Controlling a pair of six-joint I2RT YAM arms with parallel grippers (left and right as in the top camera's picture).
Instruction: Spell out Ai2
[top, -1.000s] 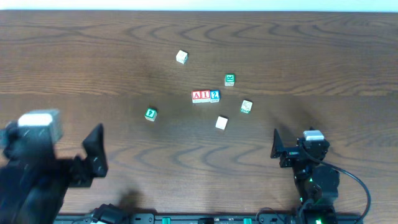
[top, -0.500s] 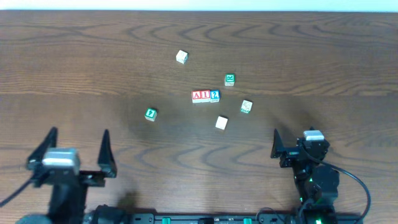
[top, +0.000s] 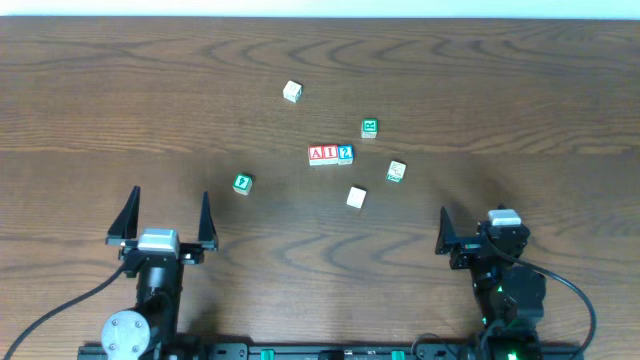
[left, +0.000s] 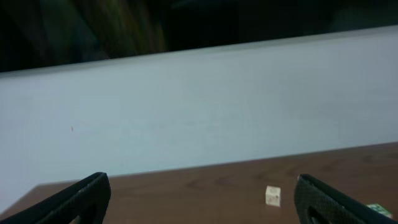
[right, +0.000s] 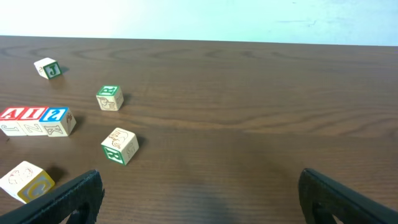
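The A-I-2 block row (top: 330, 153) sits mid-table, its blocks touching. The left gripper (top: 170, 195) and right gripper (right: 199, 176) stand spread and empty (both toward 6 o'clock). Any inward reach risks nudging the row askew, or pushing the stray block (top: 396, 171) at its 4 o'clock into it.

The worktop (top: 560, 90) carries 8 blocks. 3 stand in 1 row: 2 with red letters, the A block (top: 316, 153) and the I block (top: 330, 153), and 1 with a blue numeral, the 2 block (top: 345, 153). 5 lie loose: 3 green blocks (top: 369, 127) (top: 241, 183) (top: 396, 171) and 2 pale blocks (top: 292, 92) (top: 356, 197). There are 2 grippers, left gripper (top: 168, 205) and right gripper (right: 199, 186), each with 2 jaws.
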